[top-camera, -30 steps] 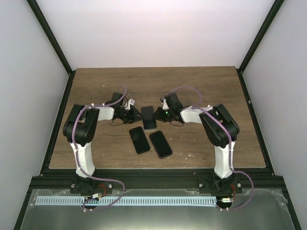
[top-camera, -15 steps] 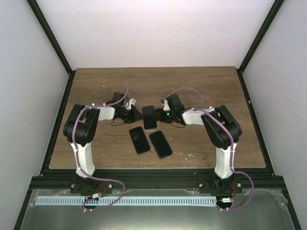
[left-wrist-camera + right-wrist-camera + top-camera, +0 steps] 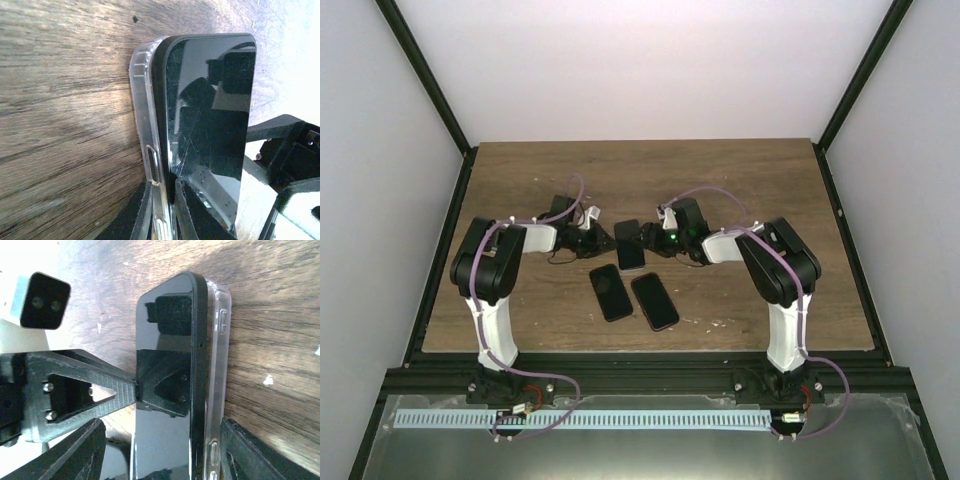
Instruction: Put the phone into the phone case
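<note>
Phone (image 3: 630,245) lies mid-desk in the clear phone case (image 3: 145,120). One long edge rides proud of the case rim, so by the look of it the phone is not snapped home. Left claw (image 3: 162,212) is clenched across case wall and phone edge, one finger on the screen. Right claw (image 3: 165,460) is released, fingers spread either side of the phone. Risks: an uneven press tilts the phone and levers it out; a finger skids on the glossy screen; the pair slides over the wood toward the two spare phones (image 3: 611,292) by the near edge.

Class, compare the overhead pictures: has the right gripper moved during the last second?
Yes. The right gripper has drifted slightly rightward, judged against the loose phone nearest it, which lay still.
</note>
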Tool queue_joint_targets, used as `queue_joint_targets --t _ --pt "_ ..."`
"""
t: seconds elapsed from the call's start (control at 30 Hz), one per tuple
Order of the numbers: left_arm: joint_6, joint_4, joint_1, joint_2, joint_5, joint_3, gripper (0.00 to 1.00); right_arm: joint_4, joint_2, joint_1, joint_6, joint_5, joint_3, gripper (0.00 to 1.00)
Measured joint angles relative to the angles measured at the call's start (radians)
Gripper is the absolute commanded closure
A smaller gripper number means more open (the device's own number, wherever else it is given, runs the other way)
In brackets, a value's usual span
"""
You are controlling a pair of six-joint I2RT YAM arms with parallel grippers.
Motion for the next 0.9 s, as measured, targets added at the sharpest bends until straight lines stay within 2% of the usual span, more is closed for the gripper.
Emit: queue_joint_targets --t 0.37,0.7,0.9 --pt "-0.016 0.019 0.025 -0.013 0.003 -0.024 0.83 0.190 0.027 -0.015 0.151 -0.108 -0.042 0.39" --pt "-0.024 0.031 0.035 -0.015 0.006 -0.034 0.90 0.279 0.068 -0.022 0.242 -0.136 -0.046 0.39" --pt "-0.071 0.105 0.047 -0.015 0.025 -0.073 0.91 0.354 0.085 -0.024 0.319 -0.145 -0.046 0.39"
